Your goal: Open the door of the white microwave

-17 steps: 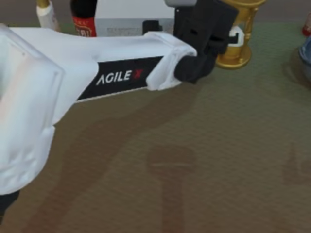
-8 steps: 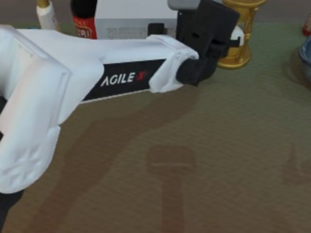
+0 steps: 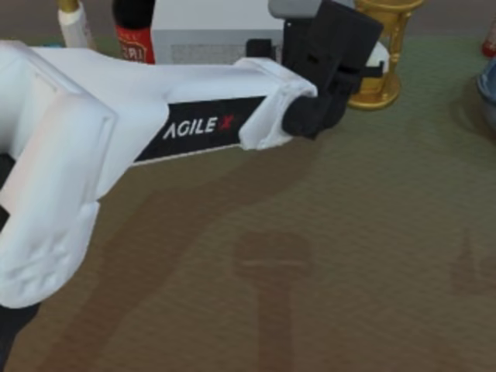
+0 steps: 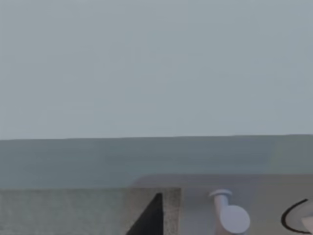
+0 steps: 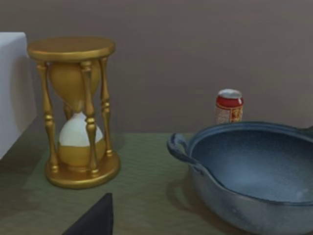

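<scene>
The white microwave [image 3: 209,23] stands at the table's far edge, left of centre. Along its front runs a strip of the door's [image 3: 203,53] grey speckled mesh window. My left arm reaches across the table, and my left gripper [image 3: 329,46] hangs at the microwave's right front corner. In the left wrist view the door's mesh [image 4: 58,213] lies very close, with a dark part of the left gripper [image 4: 146,220] over its edge, beside a round knob [image 4: 230,215]. My right gripper [image 5: 93,220] is out of the top view and to the right of the microwave [image 5: 12,88].
A gold hourglass [image 3: 384,54] stands just right of the microwave, close to the left gripper. A dark pan [image 5: 254,171] and a red can [image 5: 229,106] lie farther right. A red-labelled bottle [image 3: 133,31] and a white bottle [image 3: 74,23] stand left of the microwave.
My left arm and gripper have shifted slightly to the right along the microwave's front. Nothing else has moved.
</scene>
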You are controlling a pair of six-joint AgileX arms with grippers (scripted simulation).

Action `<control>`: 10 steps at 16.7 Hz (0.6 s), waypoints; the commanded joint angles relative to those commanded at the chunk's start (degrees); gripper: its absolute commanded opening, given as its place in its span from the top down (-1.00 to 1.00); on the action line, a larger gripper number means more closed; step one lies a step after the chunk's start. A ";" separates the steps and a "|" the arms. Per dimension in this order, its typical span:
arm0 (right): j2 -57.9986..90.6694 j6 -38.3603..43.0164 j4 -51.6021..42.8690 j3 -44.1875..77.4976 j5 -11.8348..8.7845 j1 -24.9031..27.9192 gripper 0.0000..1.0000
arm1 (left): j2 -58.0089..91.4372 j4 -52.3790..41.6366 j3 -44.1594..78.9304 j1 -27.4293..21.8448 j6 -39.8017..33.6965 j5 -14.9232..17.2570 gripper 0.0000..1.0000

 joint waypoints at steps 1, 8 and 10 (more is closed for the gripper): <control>0.00 0.00 0.00 0.00 0.00 0.00 -1.00 | 0.00 0.00 0.00 0.00 0.00 0.00 0.81; 0.00 0.00 0.00 0.00 0.00 0.00 -1.00 | 0.00 0.00 0.00 0.00 0.00 0.00 1.00; 0.00 0.00 0.00 0.00 0.00 0.00 -1.00 | 0.00 0.00 0.00 0.00 0.00 0.00 1.00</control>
